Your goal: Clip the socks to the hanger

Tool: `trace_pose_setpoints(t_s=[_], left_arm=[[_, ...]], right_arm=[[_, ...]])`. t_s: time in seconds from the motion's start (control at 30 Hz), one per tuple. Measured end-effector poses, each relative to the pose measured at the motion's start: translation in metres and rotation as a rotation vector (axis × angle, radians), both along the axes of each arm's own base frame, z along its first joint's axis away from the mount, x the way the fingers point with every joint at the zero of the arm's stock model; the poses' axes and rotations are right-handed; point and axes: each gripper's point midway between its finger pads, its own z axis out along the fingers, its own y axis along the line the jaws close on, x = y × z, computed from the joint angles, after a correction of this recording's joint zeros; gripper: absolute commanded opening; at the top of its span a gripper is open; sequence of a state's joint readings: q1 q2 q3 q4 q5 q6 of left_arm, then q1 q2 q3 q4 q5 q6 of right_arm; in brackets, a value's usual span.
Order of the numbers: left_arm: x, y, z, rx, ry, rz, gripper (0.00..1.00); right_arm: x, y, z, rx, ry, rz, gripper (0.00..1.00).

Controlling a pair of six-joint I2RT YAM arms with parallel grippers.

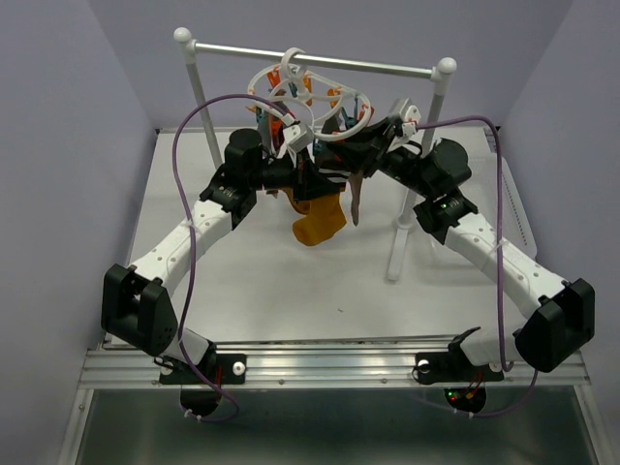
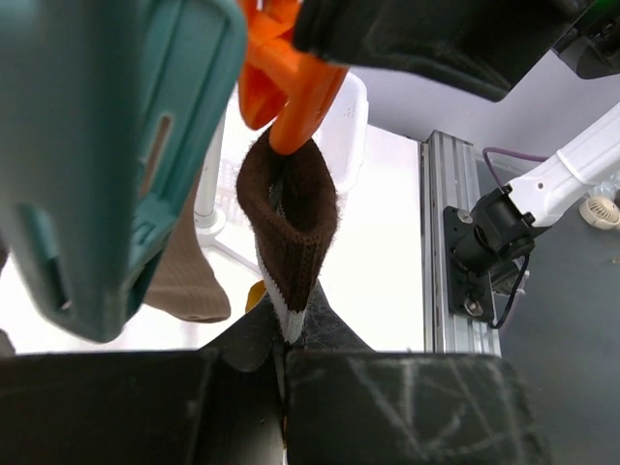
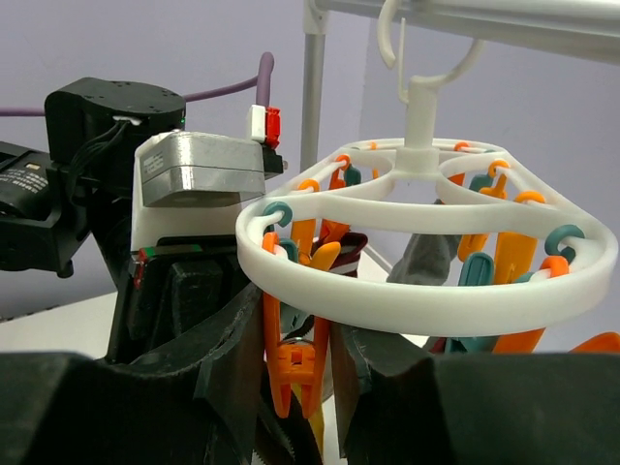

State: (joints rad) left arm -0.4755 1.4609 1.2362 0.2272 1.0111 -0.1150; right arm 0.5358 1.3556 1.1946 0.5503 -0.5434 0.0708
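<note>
Hard to separate from above: both grippers buried in a knot of black links, clips and cloth just under the hanger, fingertips not distinguishable there. Left wrist view blocked along the top by a black housing and on the left by a blurred teal clip close against the lens. Lower parts of the fingers cut off at the bottom edge of both wrist views.

Left gripper closed tight on the striped sock, with only a sliver of white and dark fabric showing in the seam between the pads. Sock stretched straight ahead of the fingertips, long axis in line with the fingers, brown cuff farthest out and open towards the orange clip. Clip tip inside the cuff's rim; pinched or merely touching, not clear. Ahead and left of the fingers, a tan sock, half behind the teal clip.

Right gripper closed against both flanks of the orange clip, hanging upright between the fingers from the white ring just above the fingertips. Past the ring, a grey sock, mostly hidden. Higher up, the hanger's hook over the rack bar.

Below both grippers, a mustard sock hanging lengthwise downward over the table, its top lost behind the fingers.
</note>
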Motion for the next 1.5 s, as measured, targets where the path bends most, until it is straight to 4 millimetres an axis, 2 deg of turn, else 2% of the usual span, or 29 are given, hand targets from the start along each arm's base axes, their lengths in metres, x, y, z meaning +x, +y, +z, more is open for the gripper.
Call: trace_pose_setpoints(t_s=[0.33,0.67,0.8,1.5], left_arm=[[-0.002,0.0,0.004,-0.01,-0.04,-0.025,0.0],[0.024,0.0,0.005,-0.013,0.079,0.094,0.0],[0.027,0.001,0.006,-0.022,0.115,0.12,0.0],[0.021,0.001,0.008,-0.029,0.152,0.098,0.0]], right_arm=[[-0.006,-0.003,0.007,-0.006,-0.03,-0.001,0.01],[-0.008,-0.002,0.004,-0.019,-0.031,0.011,0.01],[-0.008,-0.001,0.002,-0.024,-0.029,0.017,0.01],[0.007,0.01,-0.009,-0.015,-0.041,0.026,0.01]])
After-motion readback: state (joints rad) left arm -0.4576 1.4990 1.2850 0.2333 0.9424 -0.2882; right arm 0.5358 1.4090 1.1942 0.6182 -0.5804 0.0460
